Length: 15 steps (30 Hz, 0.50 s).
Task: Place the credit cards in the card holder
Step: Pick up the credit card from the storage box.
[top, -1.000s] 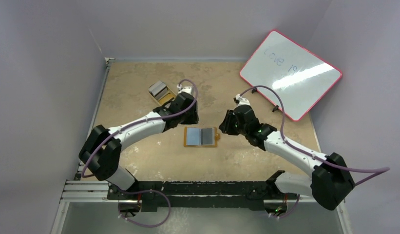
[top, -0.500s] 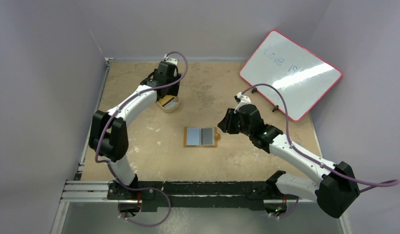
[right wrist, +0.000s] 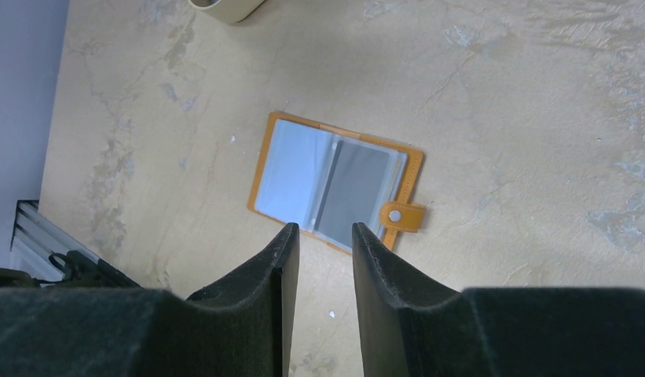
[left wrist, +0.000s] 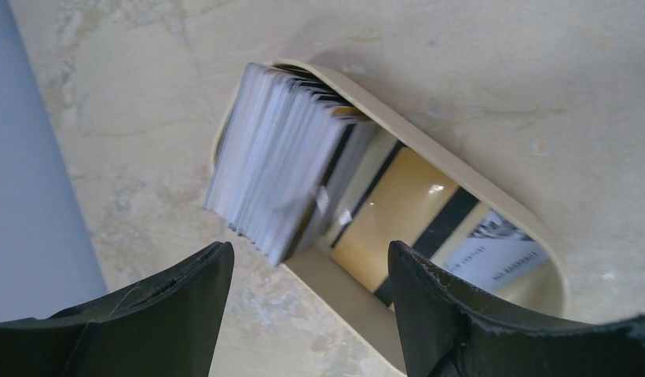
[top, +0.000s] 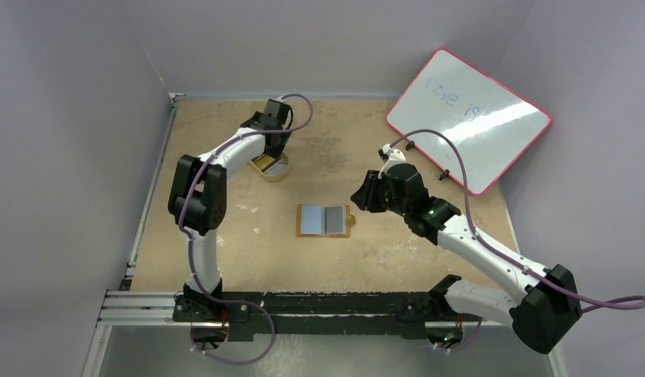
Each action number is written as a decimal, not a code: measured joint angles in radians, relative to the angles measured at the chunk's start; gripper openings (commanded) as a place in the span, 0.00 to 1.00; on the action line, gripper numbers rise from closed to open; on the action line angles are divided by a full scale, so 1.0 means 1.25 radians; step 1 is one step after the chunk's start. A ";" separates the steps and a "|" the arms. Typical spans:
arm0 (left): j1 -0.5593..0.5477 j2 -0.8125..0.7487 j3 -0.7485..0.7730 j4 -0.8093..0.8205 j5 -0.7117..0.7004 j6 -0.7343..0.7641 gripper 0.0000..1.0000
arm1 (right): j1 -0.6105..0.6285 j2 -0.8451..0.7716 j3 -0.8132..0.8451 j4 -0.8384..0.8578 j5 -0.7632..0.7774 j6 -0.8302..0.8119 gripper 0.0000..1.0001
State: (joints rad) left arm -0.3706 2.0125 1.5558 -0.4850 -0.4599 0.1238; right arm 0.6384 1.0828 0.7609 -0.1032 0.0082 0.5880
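The left gripper (left wrist: 307,255) hangs over the cream tray (left wrist: 429,151), jaws spread wide and empty above the credit cards (left wrist: 272,165) stacked on edge inside. The card holder (top: 325,221) lies open in the middle of the tabletop (top: 225,251), with the tray at its 11 o'clock. The right gripper (right wrist: 323,239), at its 3 o'clock, has jaws narrowly parted, apparently empty. Best to pinch a single outer card, not the stack.

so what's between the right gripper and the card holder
Nothing: in the top external view only bare table separates the right gripper from the open card holder.
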 measured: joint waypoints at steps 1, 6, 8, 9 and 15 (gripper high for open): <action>0.003 0.003 0.005 0.000 -0.007 0.005 0.71 | 0.000 -0.001 0.000 -0.004 0.000 -0.001 0.33; 0.028 0.024 0.038 0.005 -0.019 0.026 0.72 | 0.000 -0.005 0.003 -0.026 -0.004 -0.003 0.33; 0.036 0.029 0.043 0.004 -0.015 0.035 0.72 | 0.000 -0.005 0.005 -0.028 -0.004 -0.004 0.33; 0.040 0.034 0.048 0.004 -0.011 0.038 0.72 | 0.000 -0.005 0.007 -0.029 -0.004 -0.005 0.33; 0.045 0.069 0.061 0.005 0.002 0.056 0.71 | 0.000 -0.005 0.020 -0.034 -0.004 -0.009 0.33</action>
State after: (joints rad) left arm -0.3141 2.0991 1.6325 -0.4789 -0.4572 0.1936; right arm 0.6384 1.0767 0.7856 -0.1452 0.0032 0.5762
